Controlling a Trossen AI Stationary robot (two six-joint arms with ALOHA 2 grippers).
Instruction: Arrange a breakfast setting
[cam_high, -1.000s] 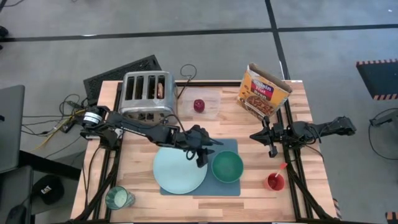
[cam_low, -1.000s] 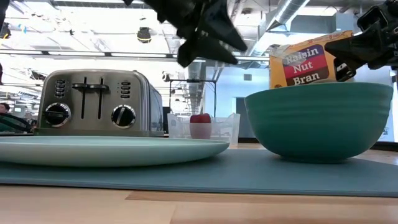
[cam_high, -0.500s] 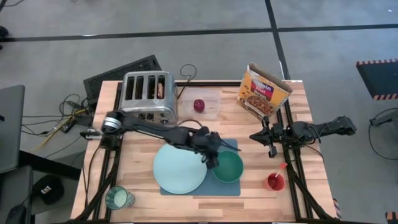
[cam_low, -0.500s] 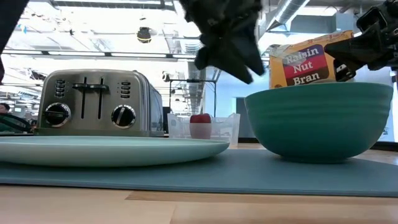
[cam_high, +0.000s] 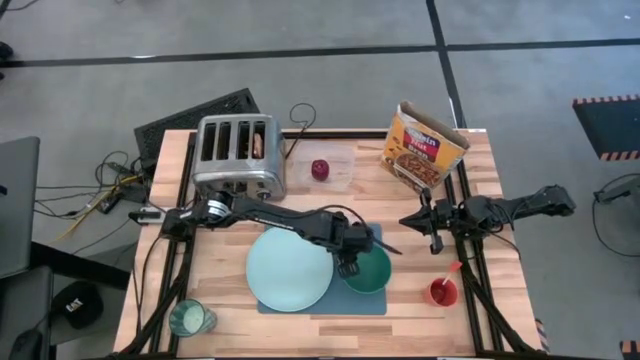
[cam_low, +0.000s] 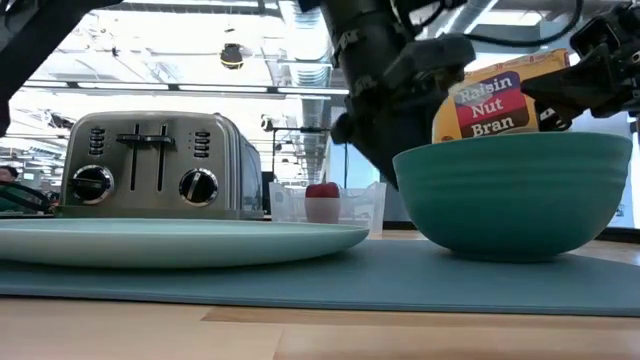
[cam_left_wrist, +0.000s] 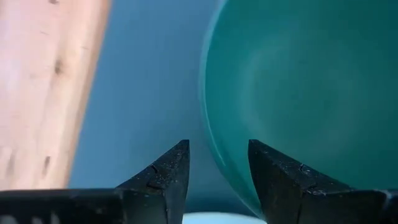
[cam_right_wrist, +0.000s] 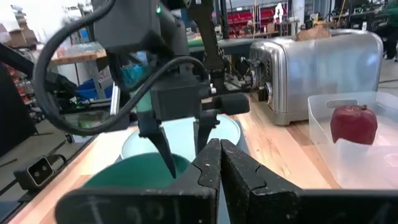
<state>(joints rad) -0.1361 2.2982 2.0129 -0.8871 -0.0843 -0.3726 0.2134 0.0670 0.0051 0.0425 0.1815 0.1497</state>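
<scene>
The slate-blue mat (cam_high: 372, 302) bears the pale mint plate (cam_high: 288, 272) on its left and the green bowl (cam_high: 372, 272) on its right. My left gripper (cam_high: 352, 265) is open and points down over the bowl's left rim (cam_left_wrist: 211, 143). One finger stands inside the rim and one outside; no touch shows. My right gripper (cam_high: 432, 228) is shut and empty, level above the table right of the mat. The brown toast (cam_high: 259, 144) sticks up from a toaster slot. The dark red fruit (cam_high: 319, 169) lies in a clear tub. The red-handled spoon (cam_high: 453, 270) stands in the red cup.
The chrome toaster (cam_high: 235, 152) stands at the far left and a cereal box (cam_high: 425, 150) at the far right, with the clear tub (cam_high: 335, 170) between them. The red cup (cam_high: 441, 292) is near the right front. A glass (cam_high: 188, 318) is at the left front corner.
My left gripper has gone toward the table's right and near edges, from above the plate's far side to the bowl's left rim, and has come down to it. Plate, bowl and my right arm have kept still.
</scene>
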